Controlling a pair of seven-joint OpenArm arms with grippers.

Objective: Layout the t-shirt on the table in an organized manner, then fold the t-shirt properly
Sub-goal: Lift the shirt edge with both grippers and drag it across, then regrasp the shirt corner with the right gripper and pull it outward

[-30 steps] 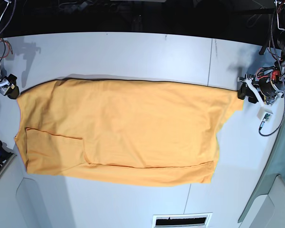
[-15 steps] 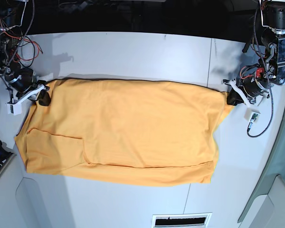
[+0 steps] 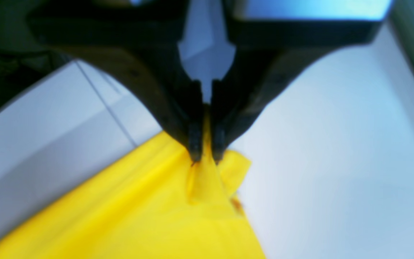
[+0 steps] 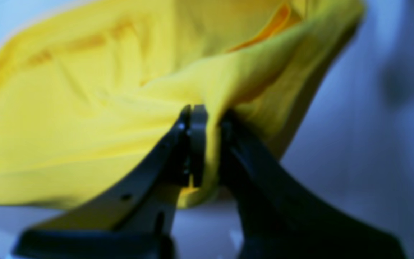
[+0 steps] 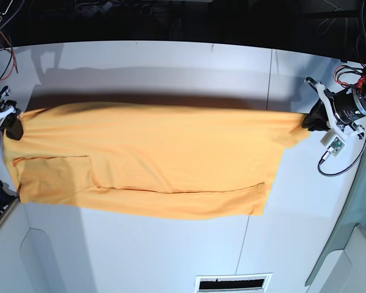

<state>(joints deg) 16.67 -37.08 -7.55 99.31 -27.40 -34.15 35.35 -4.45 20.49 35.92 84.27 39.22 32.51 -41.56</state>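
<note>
T-shirt stretched wide across white surface, plain orange-yellow side up, far edge raised between both pincers and casting a shadow band toward 12 o'clock. Near hem resting on surface toward 6 o'clock. Left pincer at 3 o'clock in base view, clamped on a bunched corner of fabric. Right pincer at 9 o'clock, clamped on a fold of cloth draped over its tips. Folded-in sleeve panel visible near 8 o'clock. Thin dark seam line running across surface near 2 o'clock.
</note>
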